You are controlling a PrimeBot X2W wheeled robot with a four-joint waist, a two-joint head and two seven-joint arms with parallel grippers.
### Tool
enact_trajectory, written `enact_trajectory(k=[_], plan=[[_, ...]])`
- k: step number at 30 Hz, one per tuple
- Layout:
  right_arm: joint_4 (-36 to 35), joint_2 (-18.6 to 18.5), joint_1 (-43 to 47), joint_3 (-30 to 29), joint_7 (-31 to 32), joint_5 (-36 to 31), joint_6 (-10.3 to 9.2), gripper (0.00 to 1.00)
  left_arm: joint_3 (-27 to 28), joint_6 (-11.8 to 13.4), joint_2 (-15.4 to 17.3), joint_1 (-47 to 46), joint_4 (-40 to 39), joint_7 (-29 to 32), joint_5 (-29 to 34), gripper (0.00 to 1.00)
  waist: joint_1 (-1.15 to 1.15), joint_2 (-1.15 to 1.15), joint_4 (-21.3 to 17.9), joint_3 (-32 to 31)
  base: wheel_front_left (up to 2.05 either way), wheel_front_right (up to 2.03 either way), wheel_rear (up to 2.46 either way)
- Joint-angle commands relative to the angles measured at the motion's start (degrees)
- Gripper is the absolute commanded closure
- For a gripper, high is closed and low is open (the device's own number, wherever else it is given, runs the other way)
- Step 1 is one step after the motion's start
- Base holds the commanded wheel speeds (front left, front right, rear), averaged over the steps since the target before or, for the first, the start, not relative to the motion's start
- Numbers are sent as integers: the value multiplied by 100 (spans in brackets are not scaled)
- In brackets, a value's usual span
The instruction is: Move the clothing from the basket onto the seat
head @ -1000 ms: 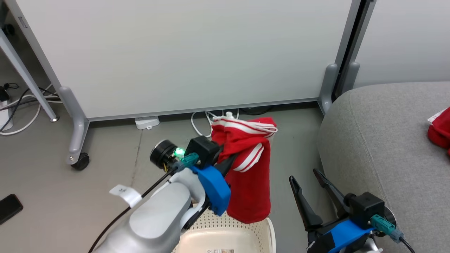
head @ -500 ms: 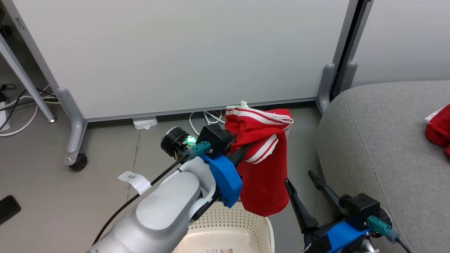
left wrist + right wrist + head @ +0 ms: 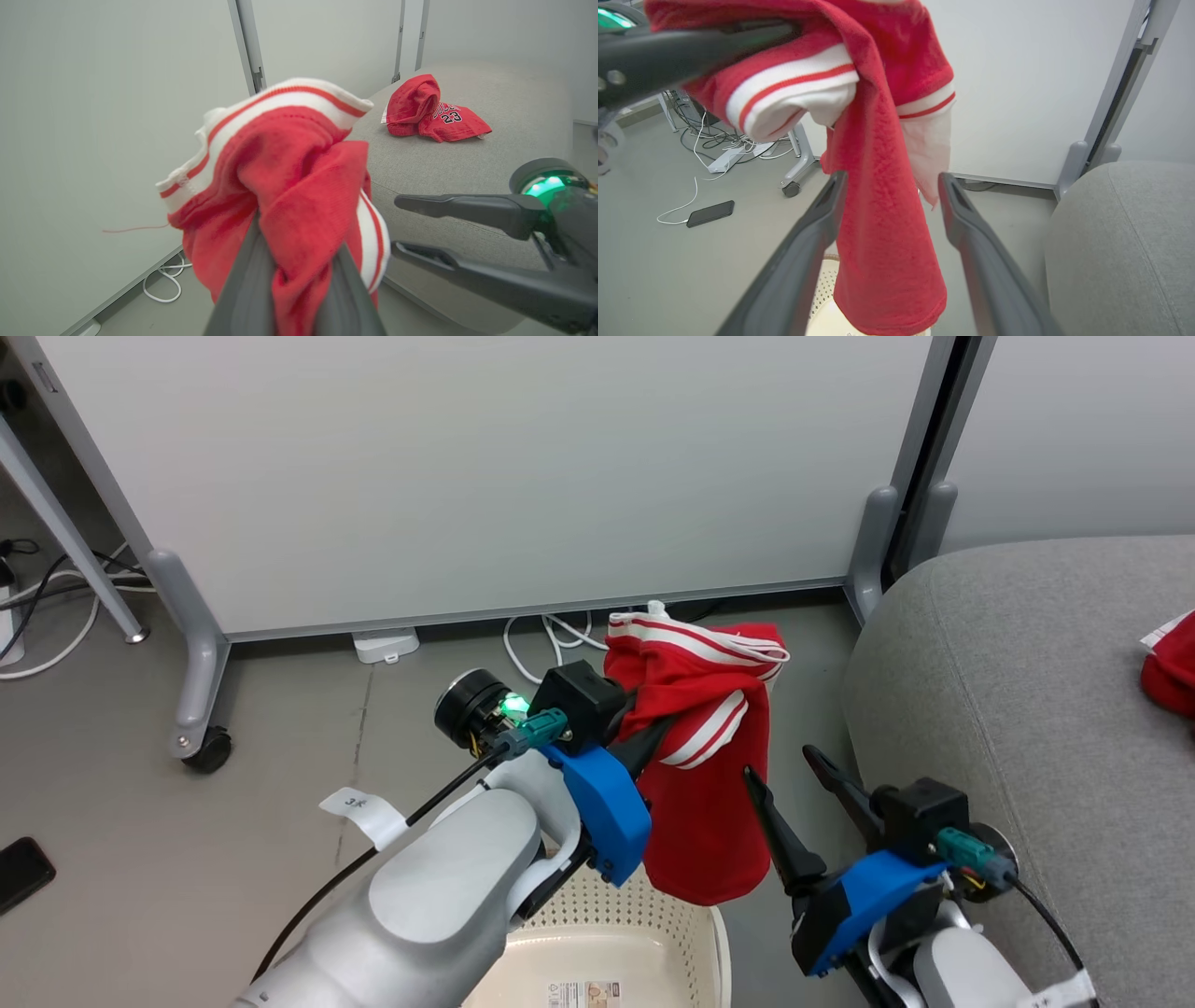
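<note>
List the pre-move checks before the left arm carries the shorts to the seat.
1. Grip: ok, left end effector shut on shorts.
2. Clearance from basket: ok, hem hangs above it.
3. Path to seat: not ok, open right end effector stands between shorts and seat.
4. Drop zone: ok, bare grey fabric near the seat's near edge.
5. Other garment: ok, jersey lies on seat, farther back.
</note>
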Motion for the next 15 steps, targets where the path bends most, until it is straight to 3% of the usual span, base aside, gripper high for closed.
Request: enact_trajectory(k=[1,14,15], plan=[[294,-6,-308,32,9,77,3,0,-13,2,-13,-111,-25,-34,-13,100,0,0,32,72,0,0,0],[2753,-7,-2096,792,-209,693,3,0,-176,0,-80,-294,-98,-67,-102,100,0,0,173,396,0,0,0],[2925,-7,-2186,861,-246,760,3,28,-194,0,-83,-300,-97,-73,-109,100,0,0,187,395,0,0,0]])
